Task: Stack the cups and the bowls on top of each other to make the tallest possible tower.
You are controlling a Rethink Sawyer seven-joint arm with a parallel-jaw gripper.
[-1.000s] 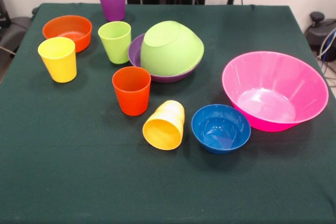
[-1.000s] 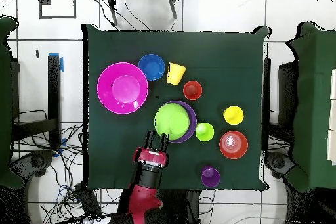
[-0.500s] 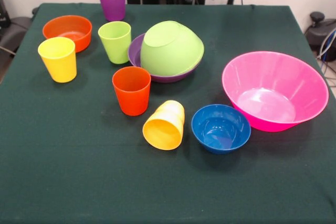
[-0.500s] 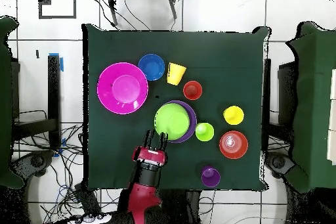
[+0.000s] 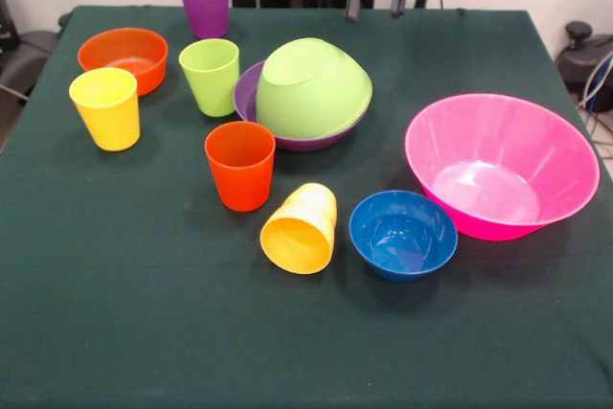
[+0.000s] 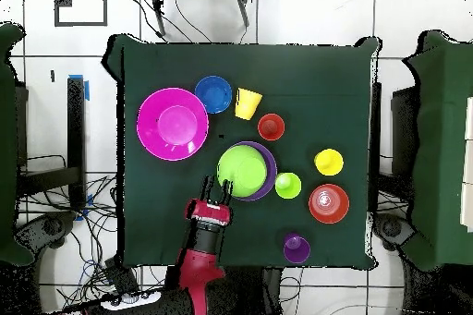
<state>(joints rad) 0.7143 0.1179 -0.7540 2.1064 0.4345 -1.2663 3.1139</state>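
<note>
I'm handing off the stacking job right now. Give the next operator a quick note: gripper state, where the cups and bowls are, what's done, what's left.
Gripper: open, empty, hanging near the lime green bowl.
Done: only that bowl, upside down and tilted, sits in the purple bowl.
Loose on the table: pink bowl, blue bowl, orange bowl. Upright cups: purple, lime green, yellow, orange-red. The yellow-orange cup lies on its side.
Left: almost the whole tower.
</note>
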